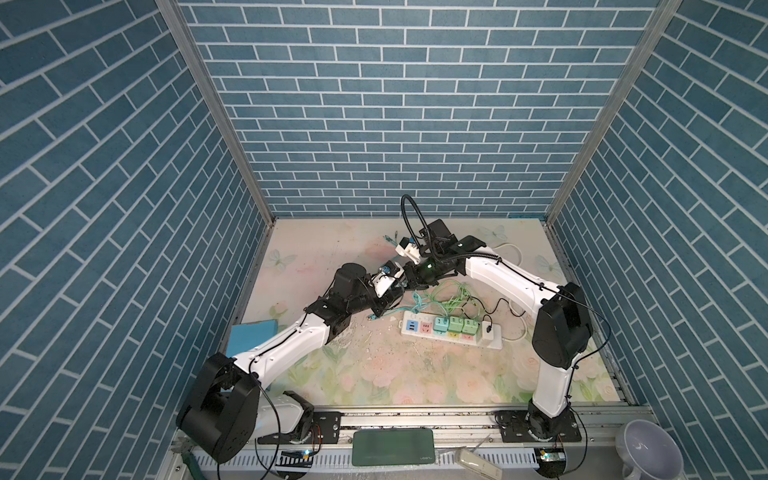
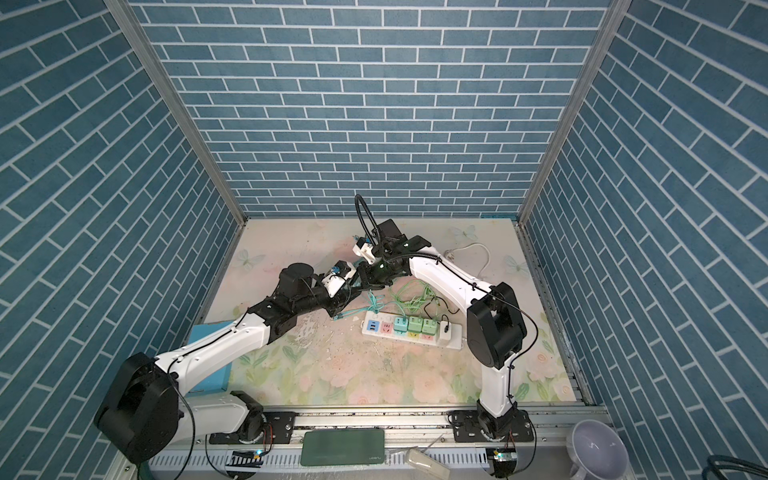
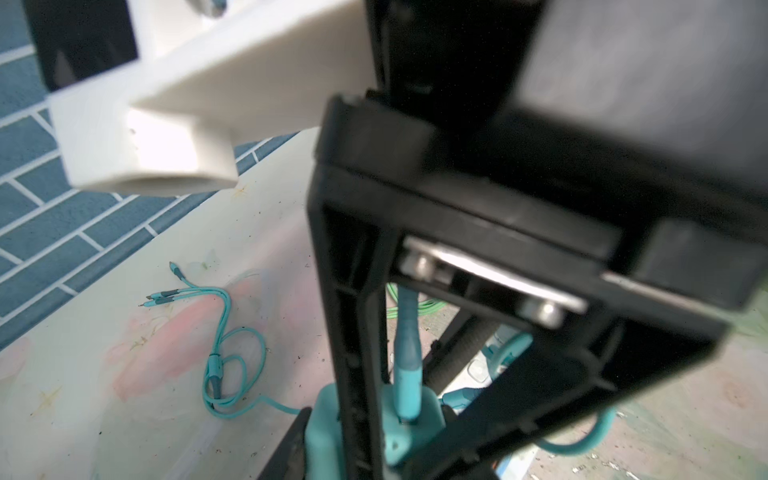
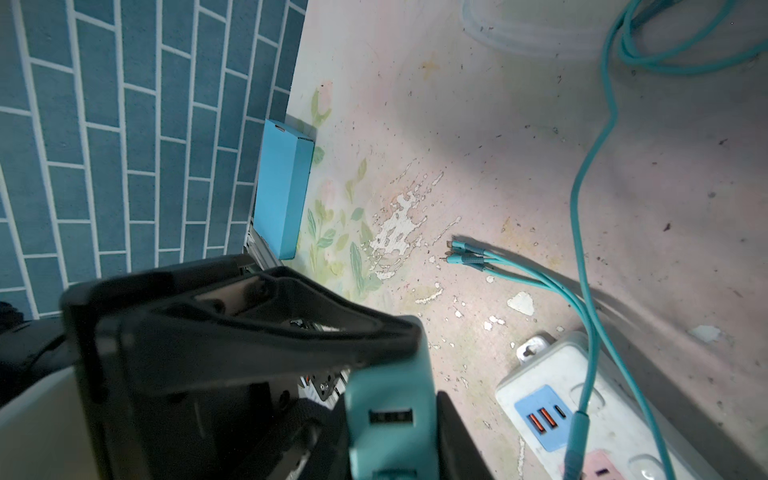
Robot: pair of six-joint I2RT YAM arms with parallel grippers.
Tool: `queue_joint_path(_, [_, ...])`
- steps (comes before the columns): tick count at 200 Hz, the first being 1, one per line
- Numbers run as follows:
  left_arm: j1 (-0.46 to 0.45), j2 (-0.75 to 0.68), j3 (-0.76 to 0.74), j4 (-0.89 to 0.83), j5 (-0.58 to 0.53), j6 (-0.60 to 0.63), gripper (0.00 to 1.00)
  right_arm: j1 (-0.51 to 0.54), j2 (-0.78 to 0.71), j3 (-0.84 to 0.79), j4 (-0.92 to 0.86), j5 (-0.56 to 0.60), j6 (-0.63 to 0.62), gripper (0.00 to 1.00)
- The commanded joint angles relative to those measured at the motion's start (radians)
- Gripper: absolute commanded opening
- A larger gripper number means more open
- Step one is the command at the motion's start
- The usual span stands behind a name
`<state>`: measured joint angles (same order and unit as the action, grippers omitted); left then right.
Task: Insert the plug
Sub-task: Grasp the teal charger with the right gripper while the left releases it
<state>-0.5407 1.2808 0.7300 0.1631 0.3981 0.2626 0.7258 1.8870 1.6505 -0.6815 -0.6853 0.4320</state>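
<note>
Teal plug [image 4: 386, 415], likely light, rigid, slick plastic with a cable [image 3: 407, 353] tugging, hangs over the table [image 1: 374, 374] near the power strip [image 1: 451, 330]; left gripper [image 1: 390, 297] and right gripper [image 1: 409, 284] jaws both pinch narrowly on its flat sides, the sensible hold.

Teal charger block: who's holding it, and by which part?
The left end effector and right end effector both pinch the teal charger block by its sides.

I see white arm shells [image 1: 286, 345], black joint housings [image 1: 561, 328], clipped black cables [image 1: 521, 274], and silver screws [image 3: 544, 312] behind my right gripper [image 1: 409, 286].
</note>
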Motion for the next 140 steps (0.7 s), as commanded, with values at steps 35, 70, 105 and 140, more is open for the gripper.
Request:
queue_joint_path(35, [-0.006,-0.028,-0.029,0.055,0.004,-0.004,0.4,0.023,0.047,0.088,-0.063,-0.016,-0.04,0.09])
queue_joint_path(70, [-0.006,-0.06,-0.029,0.0,-0.03,-0.019,0.73,0.013,0.024,0.147,-0.268,0.17,-0.226,0.0])
queue_joint_path(105, [-0.005,-0.162,-0.055,-0.107,-0.103,-0.021,1.0,-0.08,0.0,0.119,-0.362,0.285,-0.341,0.0])
queue_joint_path(140, [-0.003,-0.279,-0.095,-0.211,-0.201,-0.051,1.0,-0.18,0.045,0.228,-0.468,0.395,-0.398,0.0])
